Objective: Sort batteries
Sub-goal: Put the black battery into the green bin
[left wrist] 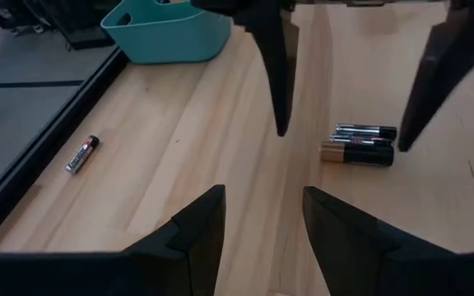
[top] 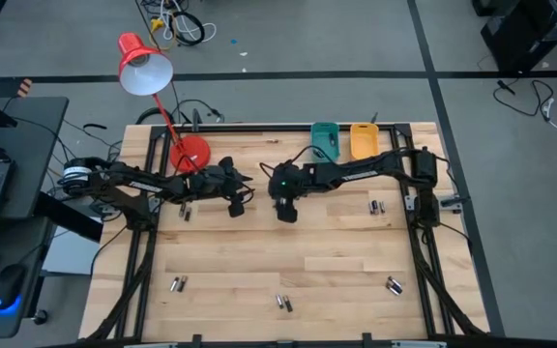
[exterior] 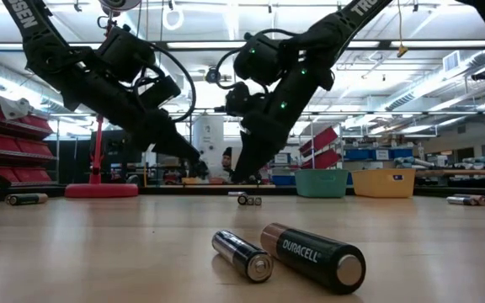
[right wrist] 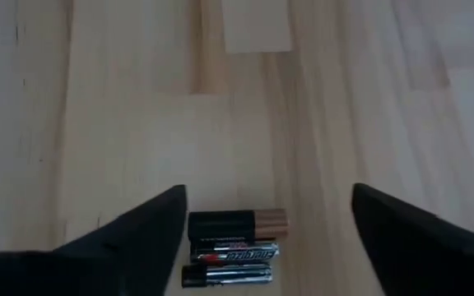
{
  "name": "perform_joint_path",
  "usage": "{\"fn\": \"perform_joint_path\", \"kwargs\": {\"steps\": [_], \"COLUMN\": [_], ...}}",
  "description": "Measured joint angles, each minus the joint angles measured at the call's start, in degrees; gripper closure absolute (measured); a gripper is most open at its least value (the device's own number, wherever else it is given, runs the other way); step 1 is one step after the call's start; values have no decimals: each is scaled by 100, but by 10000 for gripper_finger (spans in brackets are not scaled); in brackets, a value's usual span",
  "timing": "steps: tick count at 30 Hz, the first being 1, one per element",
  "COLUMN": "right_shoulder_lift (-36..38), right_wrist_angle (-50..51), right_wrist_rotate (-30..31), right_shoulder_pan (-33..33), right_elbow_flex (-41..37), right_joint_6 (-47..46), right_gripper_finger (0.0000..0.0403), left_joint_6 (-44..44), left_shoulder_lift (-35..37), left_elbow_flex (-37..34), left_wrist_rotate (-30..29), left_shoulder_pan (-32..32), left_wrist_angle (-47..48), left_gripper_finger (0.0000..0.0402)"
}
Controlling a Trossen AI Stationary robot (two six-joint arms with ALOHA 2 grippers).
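Note:
A cluster of three batteries (right wrist: 233,245), one thick cell with a coppery end and two thin ones, lies on the wooden table between my right gripper's open fingers (right wrist: 268,193). The right gripper (top: 286,213) points down over the cluster and hides it in the high view. The left wrist view shows those batteries (left wrist: 360,145) between the right fingers. My left gripper (left wrist: 263,193) is open and hovers just left of the right one (top: 238,205). Other batteries lie scattered on the table (top: 184,211) (top: 377,206) (top: 282,303).
A teal bin (top: 325,141) and an orange bin (top: 364,140) stand at the far edge. A red desk lamp (top: 190,153) stands far left. More batteries lie near the near edge (top: 175,283) (top: 393,285), two close to the low camera (exterior: 289,252). A single thin cell (left wrist: 81,154) lies near the far edge.

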State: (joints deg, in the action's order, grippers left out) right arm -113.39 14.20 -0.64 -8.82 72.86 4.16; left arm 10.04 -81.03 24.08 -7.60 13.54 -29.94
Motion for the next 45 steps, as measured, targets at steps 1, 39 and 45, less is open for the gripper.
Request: {"fn": "perform_joint_path", "kwargs": {"steps": [1, 39, 45], "right_shoulder_lift": [-34, -528, -444], "right_wrist_angle": [8, 89, 53], "right_wrist_rotate": [0, -468, -477], "right_shoulder_pan": [0, -54, -52], "right_elbow_flex": [0, 19, 1], "right_joint_6": [35, 51, 55], "right_gripper_finger": [43, 158, 171], "left_joint_6": [0, -31, -37], "left_shoulder_lift": [0, -2, -2], "left_elbow_flex": [0, -2, -2], "left_wrist_rotate": [2, -151, -150], "left_shoulder_pan": [0, 0, 0], "left_wrist_angle": [-11, -187, -186], "left_gripper_finger": [222, 222, 222]}}
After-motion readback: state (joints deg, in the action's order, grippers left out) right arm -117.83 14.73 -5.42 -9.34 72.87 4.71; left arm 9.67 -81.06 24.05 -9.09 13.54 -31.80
